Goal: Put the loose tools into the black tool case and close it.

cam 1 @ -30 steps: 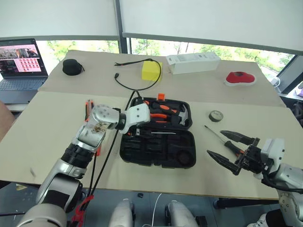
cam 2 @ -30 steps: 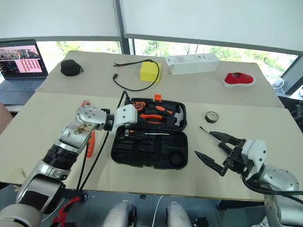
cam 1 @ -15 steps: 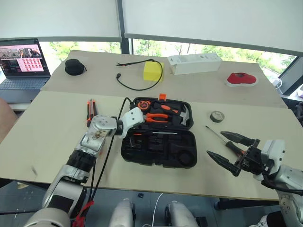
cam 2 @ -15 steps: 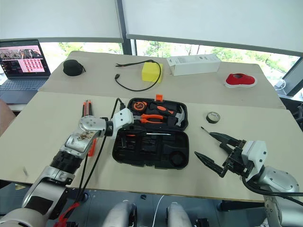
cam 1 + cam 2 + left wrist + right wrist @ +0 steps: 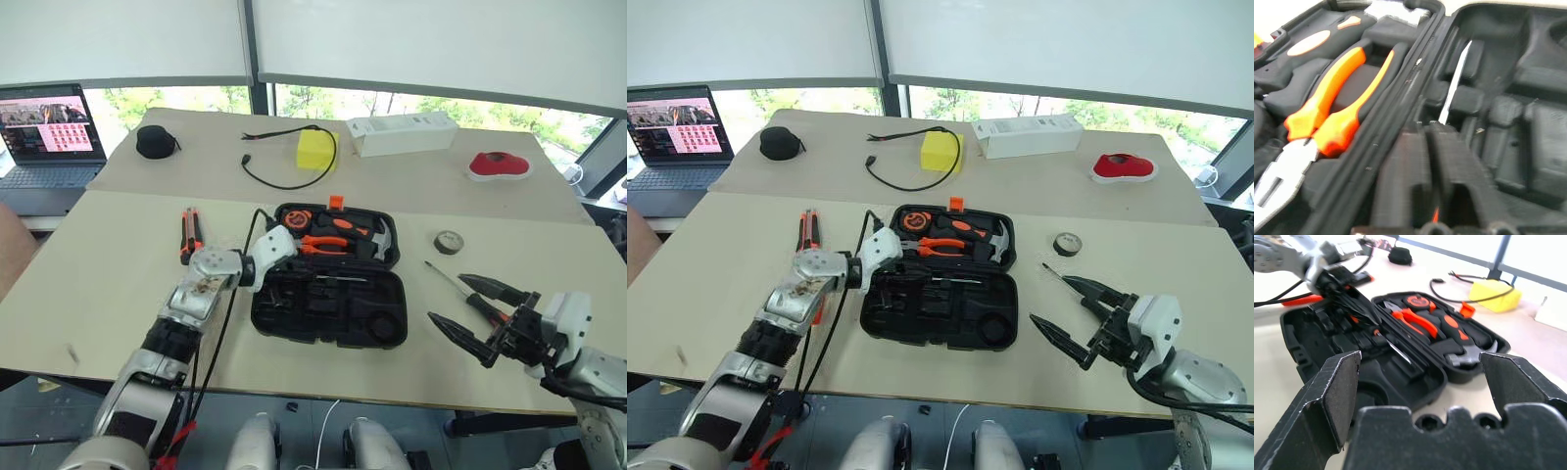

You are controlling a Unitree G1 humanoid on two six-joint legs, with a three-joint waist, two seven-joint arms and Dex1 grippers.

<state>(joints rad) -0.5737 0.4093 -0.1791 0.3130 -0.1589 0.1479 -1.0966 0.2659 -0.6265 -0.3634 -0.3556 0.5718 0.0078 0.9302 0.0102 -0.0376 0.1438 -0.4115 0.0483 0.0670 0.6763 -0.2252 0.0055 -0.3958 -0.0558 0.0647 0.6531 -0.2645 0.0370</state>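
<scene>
Right gripper (image 5: 446,298) first: its jaws stand wide apart with nothing between them, and it hangs over the bare table (image 5: 108,294) off the right end of the black tool case (image 5: 328,315). A long screwdriver (image 5: 458,291) lies on the table just beside this gripper, running under its far finger, with the tip pointing away from you. A little beyond that, past the gripper, sits the small black tape roll (image 5: 448,240), apart from the case.

Your left gripper (image 5: 1426,134) is at the case's left end, reaching in over the near half beside the hinge line. You cannot tell from these views whether it is open or closed, or whether it holds anything. Straight ahead of it, a second screwdriver (image 5: 1454,78) lies in a moulded slot of the near half. Across the hinge from the gripper, the far half holds the orange-handled pliers (image 5: 1327,112), the hammer (image 5: 377,238) and the round tape measure (image 5: 299,217). The case lies fully open and flat.

Out on the other side of the left arm, the orange-black utility knife (image 5: 188,235) lies loose on the table, well apart from the case.

Farther off you have a yellow block (image 5: 315,150), a white box (image 5: 400,132), a black pouch (image 5: 155,141) and a laptop (image 5: 44,132).
</scene>
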